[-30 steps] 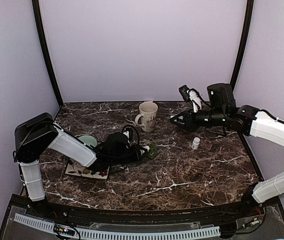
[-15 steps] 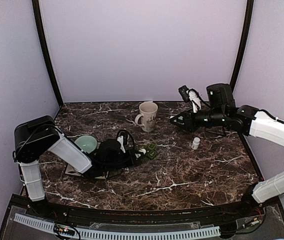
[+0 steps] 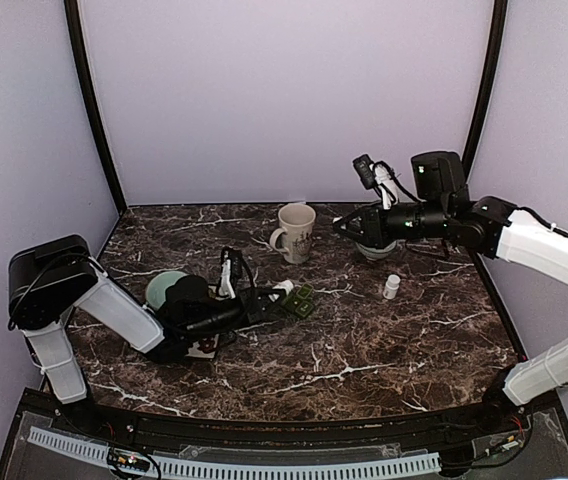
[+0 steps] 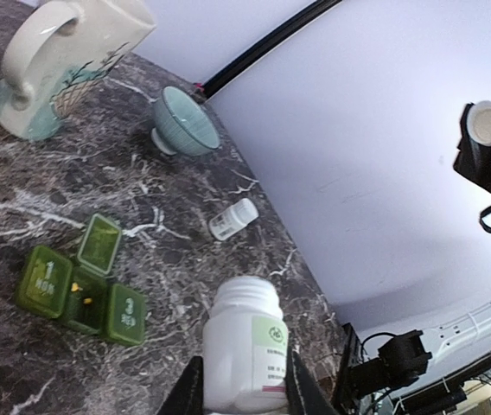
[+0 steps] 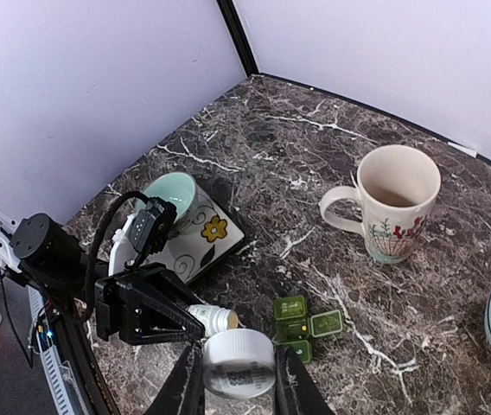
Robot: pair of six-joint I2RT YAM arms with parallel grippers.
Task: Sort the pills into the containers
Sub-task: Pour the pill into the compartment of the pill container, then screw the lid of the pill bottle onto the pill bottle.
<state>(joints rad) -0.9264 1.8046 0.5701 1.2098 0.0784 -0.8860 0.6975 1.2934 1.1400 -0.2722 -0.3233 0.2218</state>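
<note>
Dark brown stone-look counter (image 3: 364,350), veined in white and glossy, carries everything we see. Our left hand (image 4: 244,389) lies low over it, fingers clenched on a smooth white plastic bottle (image 4: 245,333) with a paper label. The bottle's threaded mouth is uncapped and points toward the small translucent dark green plastic pill box (image 4: 81,290). This box is a strip of three square compartments lying just beyond the bottle, near the middle of the counter. Its middle lid (image 4: 100,244) stands open over a small yellow pill (image 4: 74,287), while both ends are shut and printed with numbers. Our right hand (image 5: 237,389) hangs high above the counter, clamped on a round white ribbed cap (image 5: 239,361). A tall cream ceramic mug (image 3: 297,232) with a floral print stands behind the box, and a small white cylindrical vial (image 3: 391,287) sits to the right of it.
</note>
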